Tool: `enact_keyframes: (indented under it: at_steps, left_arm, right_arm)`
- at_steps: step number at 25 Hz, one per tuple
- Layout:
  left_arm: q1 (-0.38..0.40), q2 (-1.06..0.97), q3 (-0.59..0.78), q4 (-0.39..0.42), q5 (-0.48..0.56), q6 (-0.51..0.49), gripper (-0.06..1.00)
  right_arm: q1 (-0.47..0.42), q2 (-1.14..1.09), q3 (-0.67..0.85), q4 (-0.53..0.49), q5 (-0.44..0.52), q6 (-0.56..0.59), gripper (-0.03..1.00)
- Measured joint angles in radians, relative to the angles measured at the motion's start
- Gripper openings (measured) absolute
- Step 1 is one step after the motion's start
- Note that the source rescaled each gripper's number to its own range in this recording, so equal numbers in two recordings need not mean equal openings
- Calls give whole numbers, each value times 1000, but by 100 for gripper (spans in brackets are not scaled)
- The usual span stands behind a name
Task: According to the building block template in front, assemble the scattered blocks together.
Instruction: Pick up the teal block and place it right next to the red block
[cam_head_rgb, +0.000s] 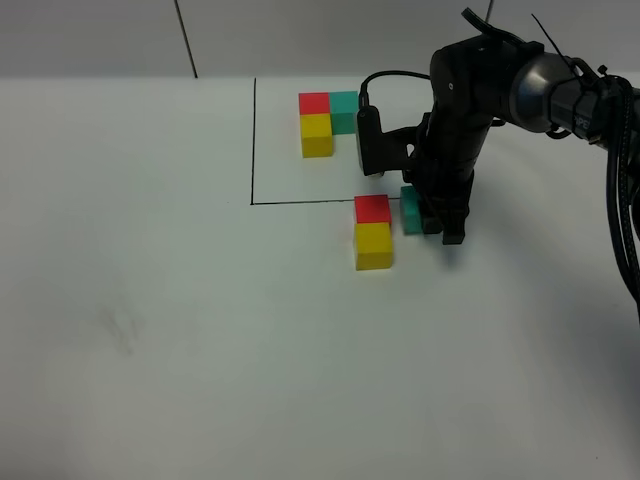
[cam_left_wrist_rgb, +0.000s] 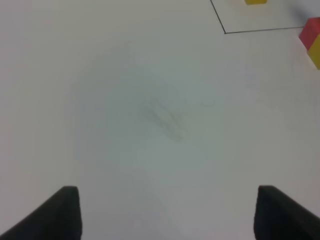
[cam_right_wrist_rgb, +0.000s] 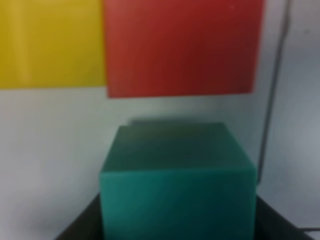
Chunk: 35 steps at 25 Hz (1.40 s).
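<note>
The left hand (cam_left_wrist_rgb: 167, 215), fingers (cam_left_wrist_rgb: 60, 215) apart, hangs above the table (cam_left_wrist_rgb: 150, 100).

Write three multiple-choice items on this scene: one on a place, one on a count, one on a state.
1. The loose teal cube sits:
A. stacked on another cube
B. between the right gripper's fingers, beside the loose red cube
C. far from every other cube

2. Cubes in the template:
A. two
B. three
C. four

3. The left gripper is:
A. open, empty
B. shut on a cube
C. shut, empty

Answers:
1 B: the right wrist view shows it framed by the fingers, with the red cube just beyond.
2 B: red, teal and yellow form the L.
3 A: its fingers stand wide apart over bare table.
</note>
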<state>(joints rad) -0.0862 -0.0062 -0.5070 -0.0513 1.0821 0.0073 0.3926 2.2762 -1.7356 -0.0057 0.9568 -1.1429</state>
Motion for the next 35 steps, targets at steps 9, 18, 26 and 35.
enact_keyframes:
  at_steps: [9,18,26,35]
  left_arm:
    - [0,0,0,0,0,0,57]
    - [0,0,0,0,-1,-2,57]
    - [0,0,0,0,-1,-2,57]
    - [0,0,0,0,-1,-2,57]
  right_arm:
    - [0,8,0,0,-15,17,1]
    - [0,33,-1,6,-13,31,1]
    - [0,34,-1,20,-17,32,1]
    - [0,34,-1,64,-34,33,1]
